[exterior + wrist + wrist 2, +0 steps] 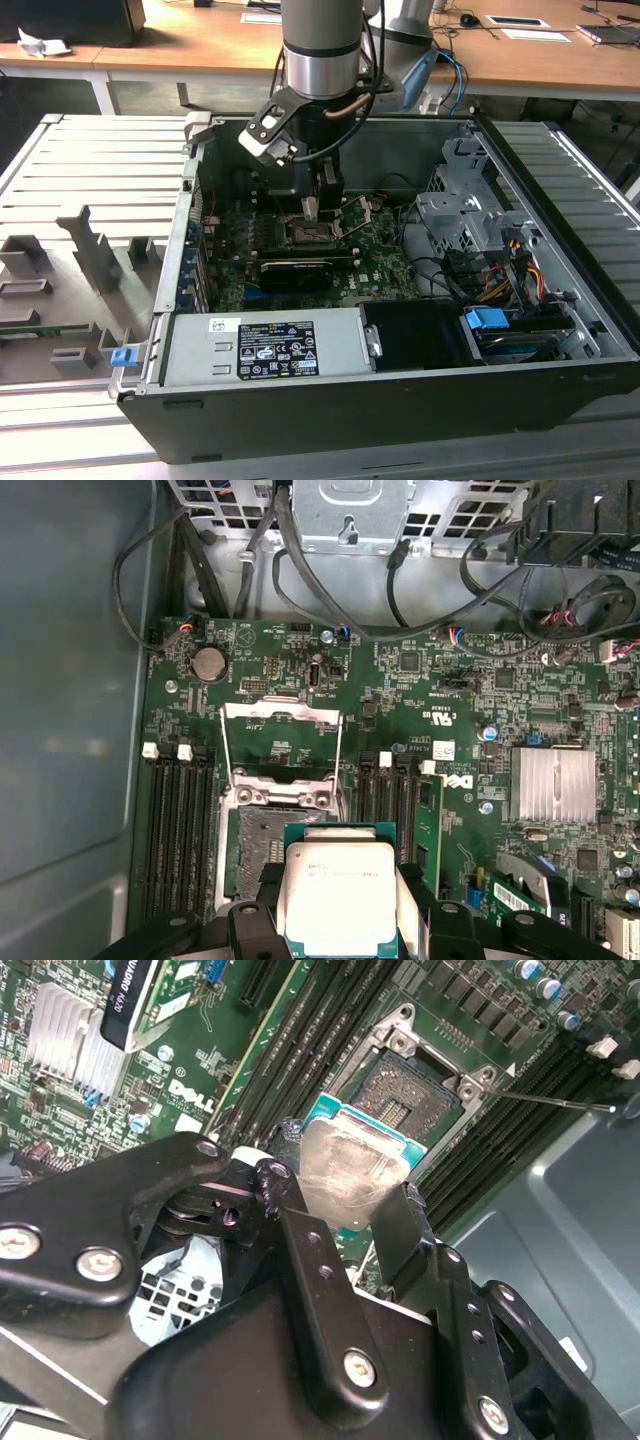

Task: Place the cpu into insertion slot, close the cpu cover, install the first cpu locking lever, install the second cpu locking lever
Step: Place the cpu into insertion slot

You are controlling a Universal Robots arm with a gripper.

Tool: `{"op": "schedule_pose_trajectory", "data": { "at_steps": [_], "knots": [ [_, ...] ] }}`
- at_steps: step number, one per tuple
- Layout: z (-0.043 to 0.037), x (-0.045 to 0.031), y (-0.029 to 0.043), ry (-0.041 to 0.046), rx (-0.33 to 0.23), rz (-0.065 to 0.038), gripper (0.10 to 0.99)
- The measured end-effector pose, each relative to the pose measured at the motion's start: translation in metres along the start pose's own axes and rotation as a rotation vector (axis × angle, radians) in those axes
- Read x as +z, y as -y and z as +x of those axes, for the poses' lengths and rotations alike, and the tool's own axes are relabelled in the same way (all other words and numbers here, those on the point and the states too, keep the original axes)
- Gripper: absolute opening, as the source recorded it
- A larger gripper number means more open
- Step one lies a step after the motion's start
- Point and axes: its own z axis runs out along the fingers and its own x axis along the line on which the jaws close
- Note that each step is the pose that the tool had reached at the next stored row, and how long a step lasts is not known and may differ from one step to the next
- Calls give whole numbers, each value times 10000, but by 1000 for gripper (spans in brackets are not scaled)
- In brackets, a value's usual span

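The cpu (340, 895) — over insertion slot (255, 852)

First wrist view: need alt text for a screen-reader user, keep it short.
The robot's black hand holds a small square chip with a pale silver metal top over the open square black socket on a green circuit board. The thin silver metal cover frame stands swung open at the socket's far edge.

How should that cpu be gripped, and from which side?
Pinch two opposite thin edges, coming from above, as the gripper does now. The cpu is a flat, thin square lying level with its metal top up. Its underside likely has to meet the insertion slot, so only the edges are free to pinch.
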Motion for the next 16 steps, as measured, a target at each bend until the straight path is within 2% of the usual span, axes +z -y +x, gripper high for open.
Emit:
{"op": "schedule_pose_trajectory", "data": {
  "at_steps": [12, 16],
  "knots": [
    [5, 76, 24, 1, 26, 0, 525],
    [25, 140, 31, 1, 25, 3, 525]
  ]
}}
